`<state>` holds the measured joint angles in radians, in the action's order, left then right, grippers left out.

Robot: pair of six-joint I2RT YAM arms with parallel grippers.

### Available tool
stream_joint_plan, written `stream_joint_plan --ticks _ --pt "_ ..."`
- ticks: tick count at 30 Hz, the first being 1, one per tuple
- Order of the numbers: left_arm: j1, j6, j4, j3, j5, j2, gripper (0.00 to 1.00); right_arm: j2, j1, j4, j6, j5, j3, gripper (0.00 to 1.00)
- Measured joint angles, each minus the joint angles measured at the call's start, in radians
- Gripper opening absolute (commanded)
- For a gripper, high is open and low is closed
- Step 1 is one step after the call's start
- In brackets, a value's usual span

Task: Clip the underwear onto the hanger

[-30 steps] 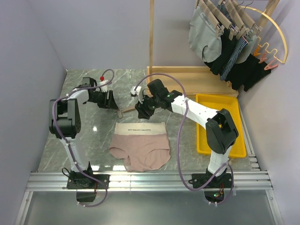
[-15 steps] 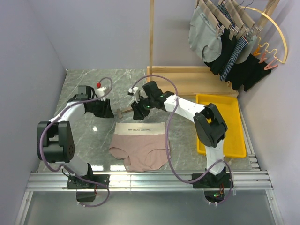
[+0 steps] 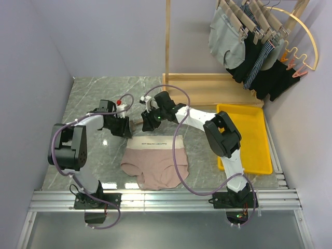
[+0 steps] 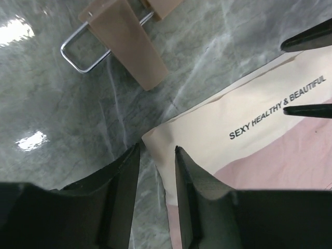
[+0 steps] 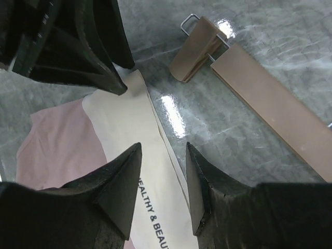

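The dusty-pink underwear (image 3: 155,166) lies flat on the marble table, its cream lettered waistband (image 3: 155,141) at the far edge. My left gripper (image 3: 125,130) is open at the waistband's left corner. In the left wrist view the corner (image 4: 155,136) sits between the open left gripper's (image 4: 157,148) jaws. My right gripper (image 3: 147,125) is open, low over the waistband's far edge (image 5: 155,129), as the right wrist view (image 5: 162,146) shows. The light-wood hanger bar (image 5: 275,111) and one of its wooden clips (image 5: 197,49) lie on the table just beyond. The clip also shows in the left wrist view (image 4: 127,41).
A yellow tray (image 3: 259,155) sits at the right. Behind it stands a wooden rack base (image 3: 218,88) with a post. Grey, black and striped garments (image 3: 249,46) hang at the upper right, beside a gold wire arch (image 3: 308,39) with pink clips.
My left gripper has moved nearer, down to the waistband's left corner. My right gripper has moved left and down to the waistband's far edge. The underwear has not moved.
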<state>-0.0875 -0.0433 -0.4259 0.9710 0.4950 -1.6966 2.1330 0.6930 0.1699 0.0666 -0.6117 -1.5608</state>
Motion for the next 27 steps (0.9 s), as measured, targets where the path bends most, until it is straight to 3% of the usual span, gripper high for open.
stream_joint_plan --ticks 8,11,15,18,27 --pt "-0.002 0.009 0.021 0.004 -0.002 -0.016 0.41 0.011 0.000 -0.041 -0.015 0.008 -0.002 0.48" --pt "0.010 -0.005 0.011 0.023 0.026 0.000 0.46 0.011 0.000 -0.043 0.024 0.042 -0.003 0.55" --pt "0.047 -0.032 -0.005 0.108 0.097 0.007 0.57 0.011 0.000 -0.034 0.173 0.114 -0.013 0.72" --pt "0.084 -0.048 -0.003 0.153 0.175 0.024 0.63 0.015 0.002 0.018 0.323 0.167 -0.063 0.77" --pt "0.145 -0.043 -0.002 0.156 0.296 0.063 0.70 0.100 0.005 0.087 0.613 0.196 -0.273 0.76"
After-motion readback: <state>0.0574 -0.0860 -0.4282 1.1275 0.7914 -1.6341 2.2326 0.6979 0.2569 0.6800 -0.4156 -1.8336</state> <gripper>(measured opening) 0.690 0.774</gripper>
